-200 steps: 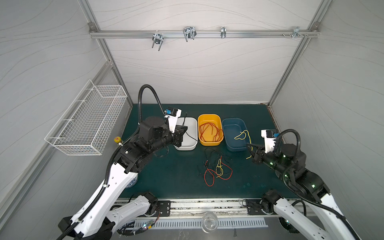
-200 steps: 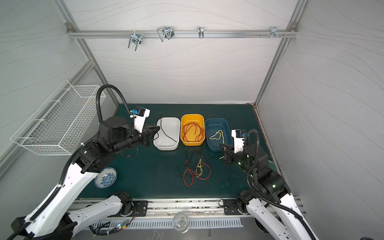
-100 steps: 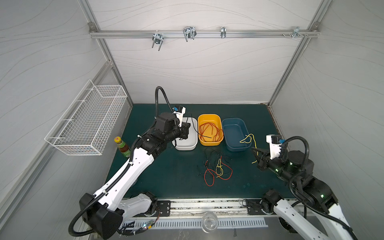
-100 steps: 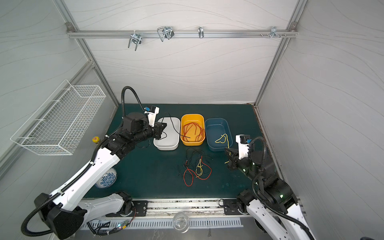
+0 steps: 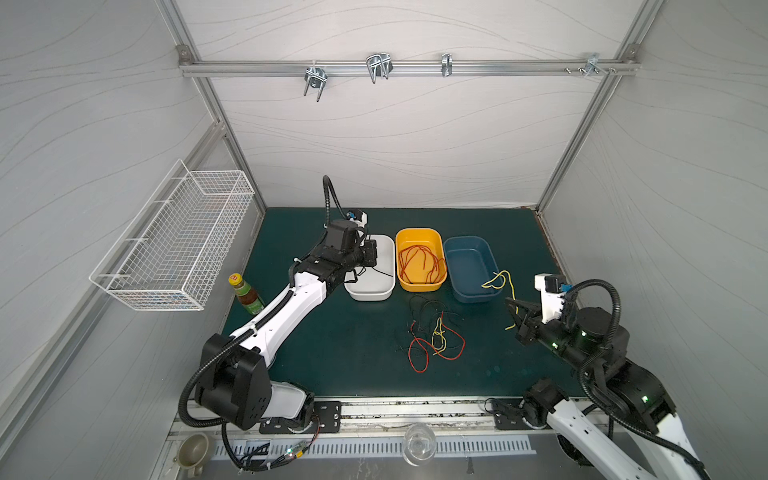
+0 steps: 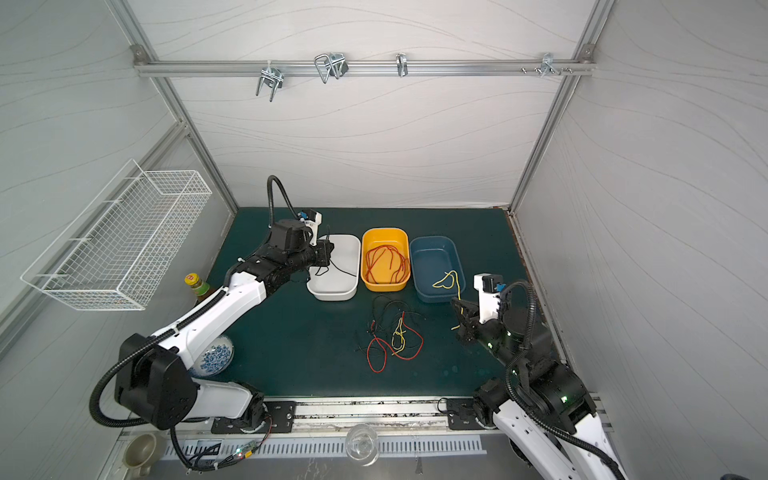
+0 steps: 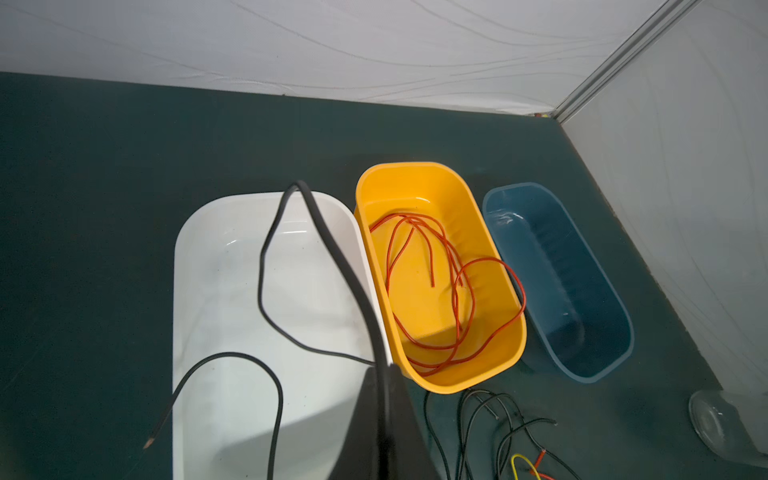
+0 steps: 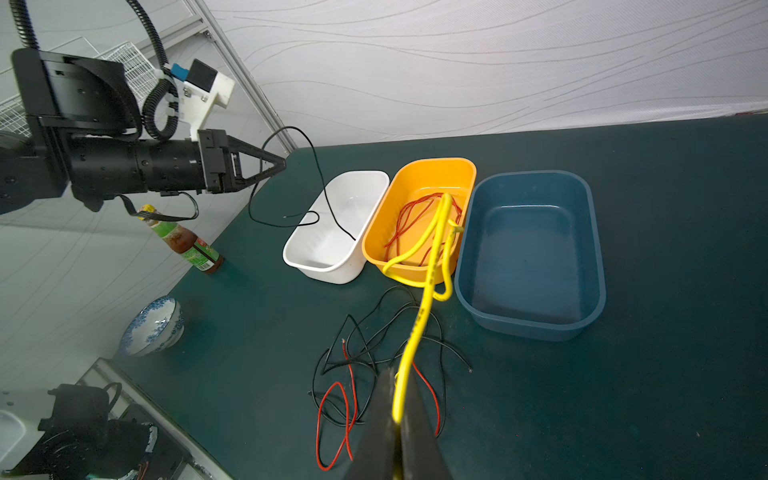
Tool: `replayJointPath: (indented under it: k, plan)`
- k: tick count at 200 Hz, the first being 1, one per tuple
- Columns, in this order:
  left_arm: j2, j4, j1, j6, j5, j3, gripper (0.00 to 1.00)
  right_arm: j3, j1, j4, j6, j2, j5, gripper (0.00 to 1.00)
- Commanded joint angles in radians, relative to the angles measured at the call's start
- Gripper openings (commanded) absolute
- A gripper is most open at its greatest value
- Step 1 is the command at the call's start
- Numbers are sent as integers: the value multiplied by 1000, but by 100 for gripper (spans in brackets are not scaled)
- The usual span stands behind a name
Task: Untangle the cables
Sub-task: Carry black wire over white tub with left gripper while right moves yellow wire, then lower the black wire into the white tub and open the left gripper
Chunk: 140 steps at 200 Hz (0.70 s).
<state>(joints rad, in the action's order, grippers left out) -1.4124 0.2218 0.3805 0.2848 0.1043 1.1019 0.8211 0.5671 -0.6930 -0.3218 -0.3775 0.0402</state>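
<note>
Two cables held aloft, one pinched in each gripper.

Toward the far left, left gripper [image 8: 282, 164] pressed tight on a black cable [image 7: 261, 286], looped over and down into the white bin [image 5: 374, 296]; at right, right gripper [image 8: 395, 399] clamped on a yellow cable [image 8: 428, 286], curled over the near right corner of the blue bin [image 5: 469, 257]. Between those bins, red cables [image 5: 415, 262] coiled inside the orange bin [image 5: 419, 235]. Just nearer, mid-table, a loose tangle [image 5: 432, 332] of red, black and yellow cables flat on the green mat [image 5: 332, 345].
</note>
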Motion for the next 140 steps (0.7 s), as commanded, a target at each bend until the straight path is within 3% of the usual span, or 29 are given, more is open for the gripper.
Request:
replayJointPath:
  k: [1, 50, 140]
  plan:
    - [-66, -32, -6, 10, 8, 26, 0, -6, -2, 3, 11, 11, 1, 0]
    - [-214, 45, -7, 33, 81, 127, 0, -10, -3, 1, 9, 19, 3, 0]
    - [-368, 158, -13, 47, 108, 197, 0, -14, -3, 7, 14, 11, 7, 0]
